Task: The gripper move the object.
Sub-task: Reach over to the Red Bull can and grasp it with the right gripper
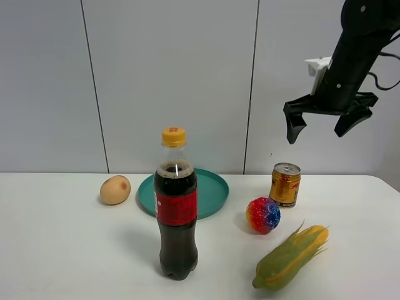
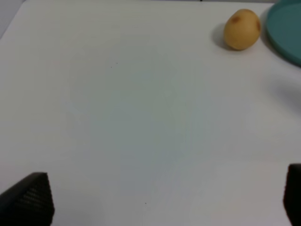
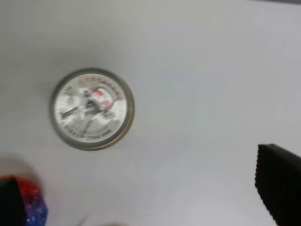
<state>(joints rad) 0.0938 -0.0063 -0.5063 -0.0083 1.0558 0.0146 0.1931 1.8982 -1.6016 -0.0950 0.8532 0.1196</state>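
The gold-yellow can (image 1: 285,184) with red markings and a silver pull-tab top stands upright on the white table, right of the teal plate. My right gripper (image 1: 319,132) is open and empty, hanging well above the can and a little to its right. The right wrist view looks straight down on the can's top (image 3: 92,108), with two black fingertips in view. My left gripper (image 2: 164,200) is open, with only its fingertips (image 2: 29,197) showing over bare table; it is out of the exterior view.
A dark cola bottle (image 1: 175,212) stands in front. A teal plate (image 1: 212,190) and a potato (image 1: 115,189) lie behind it. A multicoloured ball (image 1: 263,215) sits just in front of the can, and an ear of corn (image 1: 291,256) lies near the front right.
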